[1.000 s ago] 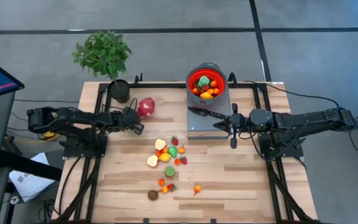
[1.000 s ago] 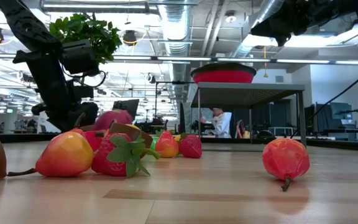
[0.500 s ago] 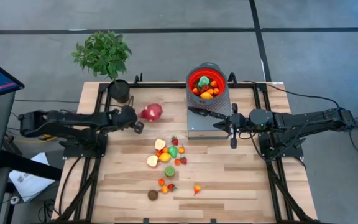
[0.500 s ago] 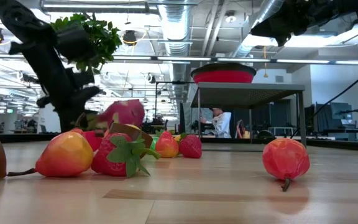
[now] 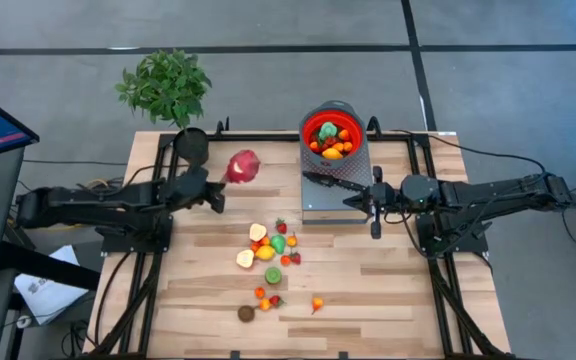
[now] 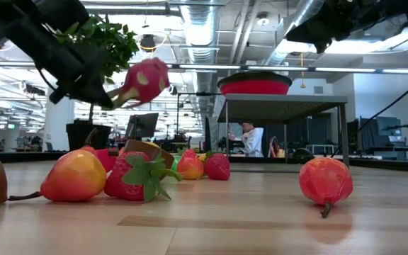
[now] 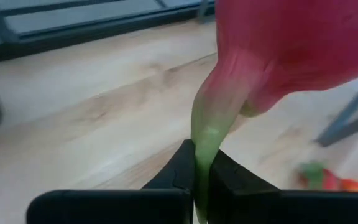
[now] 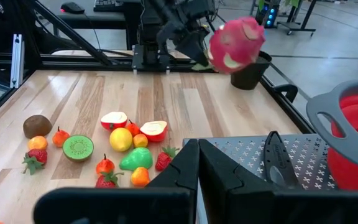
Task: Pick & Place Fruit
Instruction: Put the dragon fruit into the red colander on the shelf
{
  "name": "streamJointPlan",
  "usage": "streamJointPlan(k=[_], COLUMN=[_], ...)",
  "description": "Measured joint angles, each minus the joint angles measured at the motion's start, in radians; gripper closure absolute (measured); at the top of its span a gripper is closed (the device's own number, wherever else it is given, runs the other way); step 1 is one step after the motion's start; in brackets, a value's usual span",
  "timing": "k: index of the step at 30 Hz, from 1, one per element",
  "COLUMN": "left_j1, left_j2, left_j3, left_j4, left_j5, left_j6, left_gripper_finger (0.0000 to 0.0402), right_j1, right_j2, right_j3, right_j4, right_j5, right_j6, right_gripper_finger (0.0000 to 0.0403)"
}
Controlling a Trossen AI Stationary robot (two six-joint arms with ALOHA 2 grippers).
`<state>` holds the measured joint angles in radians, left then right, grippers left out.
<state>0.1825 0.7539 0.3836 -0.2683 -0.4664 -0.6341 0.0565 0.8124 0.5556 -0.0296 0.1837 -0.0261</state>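
Observation:
The pink-red dragon fruit hangs in the air over the table's far left part, with my left gripper shut on one of its green tips. In the low view the dragon fruit is well above the table. Many small toy fruits lie in a loose group on the middle of the table. My right gripper is shut on nothing and hovers beside the grey stand. On that stand is the red bowl, which holds several fruits. My left gripper pinches a green tip at the dragon fruit's end between its two fingers. The fingers come from the table's left side and slant down a little. The fruit is lifted clear of the table and sticks out beyond the fingertips.
A black-handled knife lies on the grey stand in front of the bowl. A potted plant stands at the far left corner. A brown fruit and some red ones lie toward the near edge. Black frame rails run along the table's sides.
My left gripper has risen and tipped upward, carrying the dragon fruit off the table into the air and slightly toward the table's right. The fruit, low behind the small fruits before, now hangs high above them. My right gripper has kept still.

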Motion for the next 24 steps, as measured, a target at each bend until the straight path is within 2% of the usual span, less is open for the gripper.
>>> streamJointPlan(k=[5, 11, 24], left_j1=[-0.046, -0.088, -0.132], left_j2=[-0.009, 0.019, 0.210], left_j3=[0.001, 0.061, 0.240], left_j4=[0.063, 0.078, 0.112], left_j5=[0.000, -0.004, -0.049], left_j6=[-0.005, -0.021, 0.061], left_gripper_finger=[0.0399, 0.0400, 0.0400], right_j1=[0.000, 0.000, 0.000], right_j2=[0.000, 0.000, 0.000], right_j3=[0.000, 0.000, 0.000], right_j4=[0.000, 0.000, 0.000], right_j5=[0.000, 0.000, 0.000], right_j6=[0.000, 0.000, 0.000], right_gripper_finger=[0.0400, 0.0400, 0.0400])
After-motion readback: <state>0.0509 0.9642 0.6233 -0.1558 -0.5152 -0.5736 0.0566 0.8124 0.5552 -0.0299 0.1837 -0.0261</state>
